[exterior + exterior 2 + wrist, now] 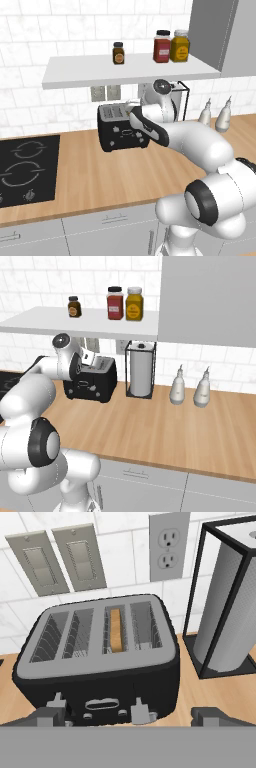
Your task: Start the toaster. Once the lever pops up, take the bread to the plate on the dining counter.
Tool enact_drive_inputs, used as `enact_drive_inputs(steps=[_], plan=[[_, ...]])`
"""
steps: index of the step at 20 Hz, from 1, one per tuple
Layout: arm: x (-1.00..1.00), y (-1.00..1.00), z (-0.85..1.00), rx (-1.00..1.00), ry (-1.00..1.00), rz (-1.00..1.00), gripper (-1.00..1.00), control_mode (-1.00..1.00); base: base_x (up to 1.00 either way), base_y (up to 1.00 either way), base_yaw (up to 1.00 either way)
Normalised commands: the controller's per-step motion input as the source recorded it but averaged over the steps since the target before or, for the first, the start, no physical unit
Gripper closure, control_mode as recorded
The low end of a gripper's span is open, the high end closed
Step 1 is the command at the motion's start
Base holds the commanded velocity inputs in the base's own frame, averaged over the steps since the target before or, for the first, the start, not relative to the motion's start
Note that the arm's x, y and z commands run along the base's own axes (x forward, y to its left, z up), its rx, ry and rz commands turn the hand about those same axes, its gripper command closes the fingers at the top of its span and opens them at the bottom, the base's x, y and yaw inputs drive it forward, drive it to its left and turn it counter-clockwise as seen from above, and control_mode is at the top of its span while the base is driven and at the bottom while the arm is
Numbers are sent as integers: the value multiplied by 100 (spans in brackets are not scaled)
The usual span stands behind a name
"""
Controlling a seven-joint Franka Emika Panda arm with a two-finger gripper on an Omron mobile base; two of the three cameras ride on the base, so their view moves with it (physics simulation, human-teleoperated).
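The black toaster [100,677] stands on the wood worktop against the tiled wall, also seen at toaster [122,131] and toaster [92,385]. A tan slice of bread [116,629] sits upright in the third slot from the left, with its top edge below the rim. Two grey levers stick out of the toaster's front, the left lever [57,702] and the right lever [140,710]. My gripper [131,717] hovers just above and in front of the toaster, open, fingertips [47,717] wide apart with nothing between them. The plate and the dining counter are out of view.
A black wire holder with a paper towel roll [225,612] stands close to the toaster's right. Two white bottles [177,387] [202,390] stand further right. A white shelf [125,70] with jars hangs low above the toaster. A black cooktop [25,170] lies to the left.
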Motion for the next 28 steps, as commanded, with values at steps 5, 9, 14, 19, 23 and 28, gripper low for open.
enact_drive_inputs(steps=[5,9,14,19,23,28], plan=[[0,0,0,0,0,0,-100,-100,0,0,0],[0,0,0,0,0,0,-100,-100,0,0,0],[0,0,0,0,0,0,-100,-100,0,0,0],[0,0,0,0,0,0,-100,-100,0,0,0],[0,0,0,0,0,0,-100,-100,0,0,0],[0,0,0,0,0,0,-100,-100,0,0,0]])
